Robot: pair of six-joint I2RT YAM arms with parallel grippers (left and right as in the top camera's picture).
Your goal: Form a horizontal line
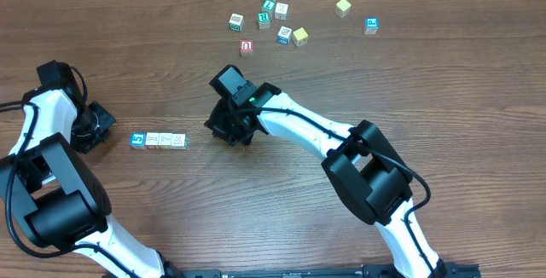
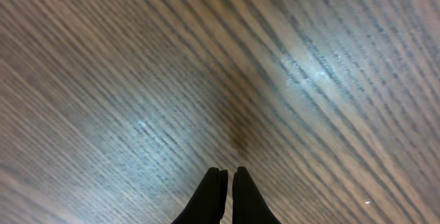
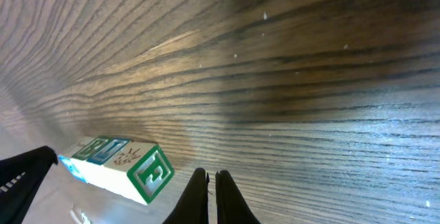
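Wood-grain bench point(image 1: 444, 90) fills every view, and a scatter of loose cubes point(image 1: 273, 18) lies well beyond both hands at the far side. The horizontal line point(image 1: 159, 140), four cubes touching side by side, sits between the hands, with its blue-faced cube point(image 1: 136, 140) towards the left hand point(image 2: 227, 183). That hand is closed on nothing, its fingers pressed together over bare wood. The right hand point(image 3: 212, 183) is also closed and empty, low over the bench, with the line just off to its left in its own wrist view. The row looks finished, so the main risk is disturbing it. A low sweep by either hand towards the other could clip an end cube, skewing the line or opening a gap.
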